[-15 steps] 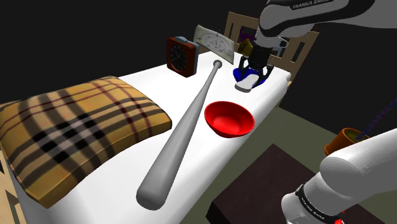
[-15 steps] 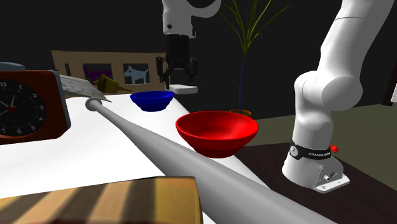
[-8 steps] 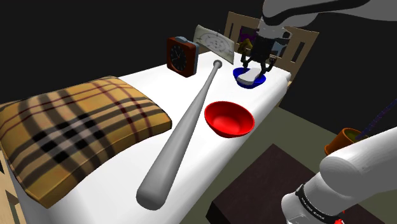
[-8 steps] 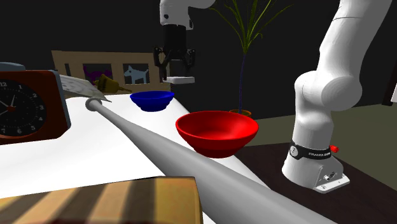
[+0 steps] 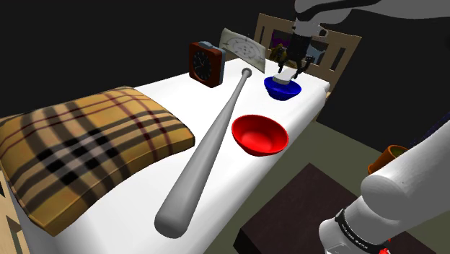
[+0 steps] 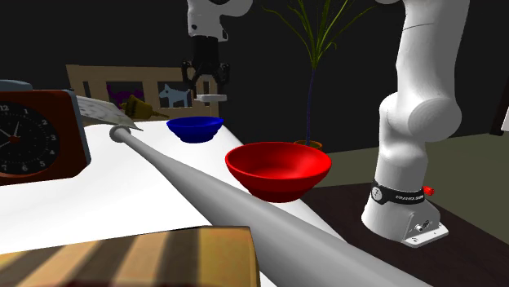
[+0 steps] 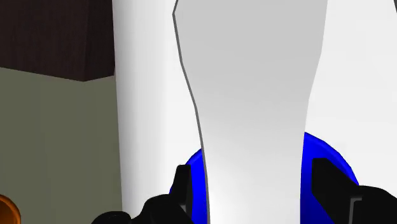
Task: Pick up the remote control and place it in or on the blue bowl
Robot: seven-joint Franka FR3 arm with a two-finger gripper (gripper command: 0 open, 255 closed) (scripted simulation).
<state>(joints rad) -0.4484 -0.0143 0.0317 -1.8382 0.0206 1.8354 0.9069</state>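
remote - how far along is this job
Done: the remote is lifted, clasped in the gripper. In hand: it hangs over the blue bowl, apart from it; the wrist view shows the bowl beneath it. Left: lower it and release it into the bowl.

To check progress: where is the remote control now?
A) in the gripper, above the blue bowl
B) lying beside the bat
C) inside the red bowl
A: the gripper clasps the white remote control in the air over the blue bowl.
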